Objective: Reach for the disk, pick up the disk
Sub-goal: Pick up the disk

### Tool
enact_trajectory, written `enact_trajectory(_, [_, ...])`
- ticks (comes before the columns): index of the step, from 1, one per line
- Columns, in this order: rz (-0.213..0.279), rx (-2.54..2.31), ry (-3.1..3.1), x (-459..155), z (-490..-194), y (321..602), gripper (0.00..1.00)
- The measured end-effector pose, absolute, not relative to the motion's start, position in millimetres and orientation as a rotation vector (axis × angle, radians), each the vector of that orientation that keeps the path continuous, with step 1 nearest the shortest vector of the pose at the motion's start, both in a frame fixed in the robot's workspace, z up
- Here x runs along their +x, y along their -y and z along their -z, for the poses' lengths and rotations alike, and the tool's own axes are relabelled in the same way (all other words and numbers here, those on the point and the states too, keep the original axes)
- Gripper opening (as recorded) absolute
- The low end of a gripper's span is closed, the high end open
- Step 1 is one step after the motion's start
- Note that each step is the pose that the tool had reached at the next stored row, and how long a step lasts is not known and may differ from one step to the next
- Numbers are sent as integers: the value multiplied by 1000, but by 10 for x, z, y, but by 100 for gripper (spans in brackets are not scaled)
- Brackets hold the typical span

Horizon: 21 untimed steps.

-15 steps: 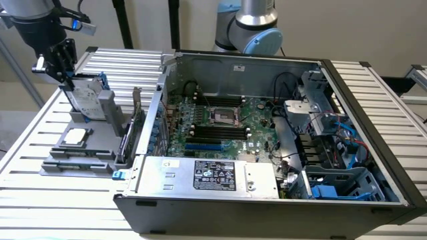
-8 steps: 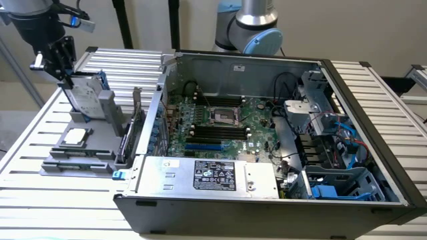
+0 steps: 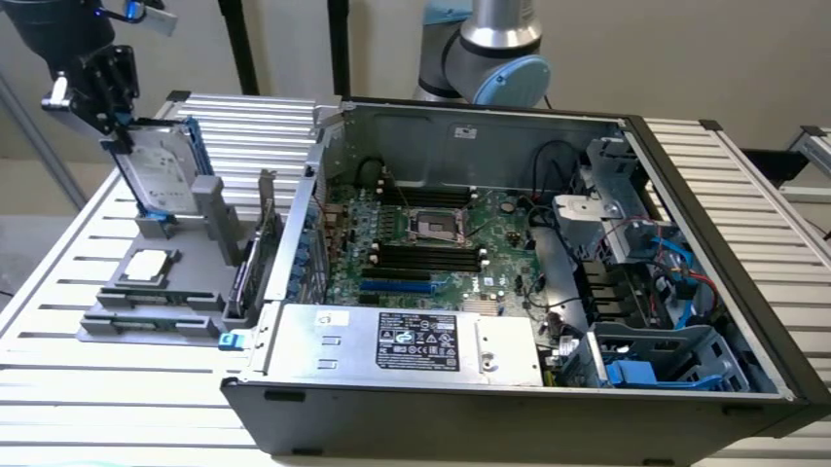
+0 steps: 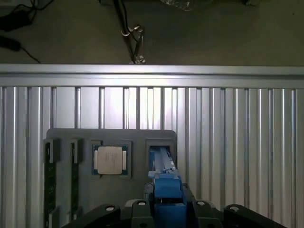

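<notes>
Grips the disk (image 3: 162,173) by its upper end, with the gripper (image 3: 124,139) high at the exterior view's left and its black fingers clamped against the disk's two flat faces. Holds it nearly upright with a slight lean, silver-grey face toward the camera, directly below the gripper. Leaves the lower end down in the upright slot of a grey holder (image 3: 195,214); cannot tell whether that end touches the slot's floor.

From the wrist view: blue carrier (image 4: 166,186) pinched between the fingers, with the disk's thin edge running straight away from the gripper into the same slot.

Below the gripper and just beside the slot, in a shallow pocket of the holder and apart from the disk: a small square silver chip (image 3: 147,263), lying flat. Past the chip in the wrist view, farther from the gripper's line: two long dark strips (image 4: 50,180) in narrow channels, too dim to identify.

Under everything, a slatted metal table (image 3: 78,389).

Well away from the gripper, toward the exterior view's right: an open computer case (image 3: 429,428) lying on its side, with green motherboard (image 3: 429,243) exposed. At its near wall, a large silver box with a black label (image 3: 415,342); at the far end, blue and red cables (image 3: 682,277). Behind the case, the arm's grey-and-blue joint (image 3: 500,58).
</notes>
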<state>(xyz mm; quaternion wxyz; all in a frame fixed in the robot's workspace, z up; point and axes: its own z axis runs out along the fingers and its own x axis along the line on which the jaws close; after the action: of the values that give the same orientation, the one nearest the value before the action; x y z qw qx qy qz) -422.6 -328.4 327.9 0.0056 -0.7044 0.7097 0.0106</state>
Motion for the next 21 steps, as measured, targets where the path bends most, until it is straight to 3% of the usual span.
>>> enact_trajectory(11, [-34, -2206, -2220, -4188, -3783, 3284, 33])
enact_trajectory(21, [-55, -2201, -2206, -3795, -4207, 3318, 33])
